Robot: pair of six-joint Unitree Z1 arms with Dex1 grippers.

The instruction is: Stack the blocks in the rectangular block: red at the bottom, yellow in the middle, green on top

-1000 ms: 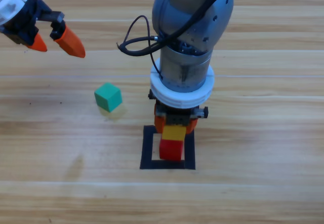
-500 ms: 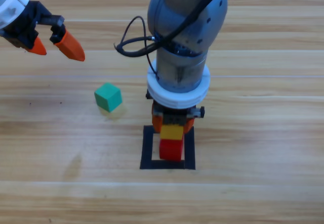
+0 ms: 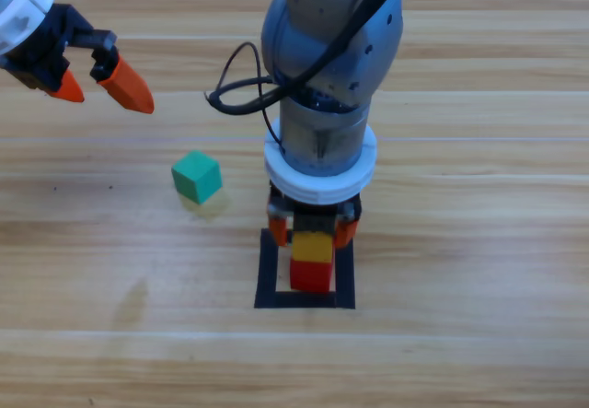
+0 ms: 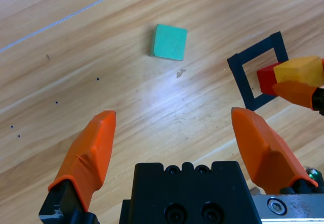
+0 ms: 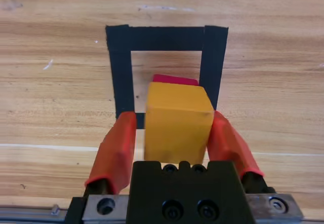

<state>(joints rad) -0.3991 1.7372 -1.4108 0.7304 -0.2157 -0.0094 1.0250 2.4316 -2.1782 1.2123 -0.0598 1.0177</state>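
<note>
The yellow cube (image 3: pixel 313 247) sits on the red cube (image 3: pixel 311 277) inside the black tape outline (image 3: pixel 267 270). My right gripper (image 3: pixel 312 232) reaches down over the stack, its jaws open on either side of the yellow cube (image 5: pixel 177 118). A sliver of tape shows between the left jaw and the cube. The red cube (image 5: pixel 174 79) peeks out beyond it within the outline (image 5: pixel 119 72). The teal-green cube (image 3: pixel 196 176) lies alone on the wood, left of the outline. My left gripper (image 3: pixel 112 100) hangs open at the top left, looking down on the green cube (image 4: pixel 169 42).
The right arm's grey body (image 3: pixel 327 67) and a black cable loop (image 3: pixel 235 86) stand over the table's middle. In the left wrist view the tape outline (image 4: pixel 243 77), the stack (image 4: pixel 298 70) and one orange jaw of the right gripper show at the right edge.
The right arm has shifted slightly left, and its jaws have spread away from the yellow cube, which stays on the red one. The left gripper and green cube have not moved.
</note>
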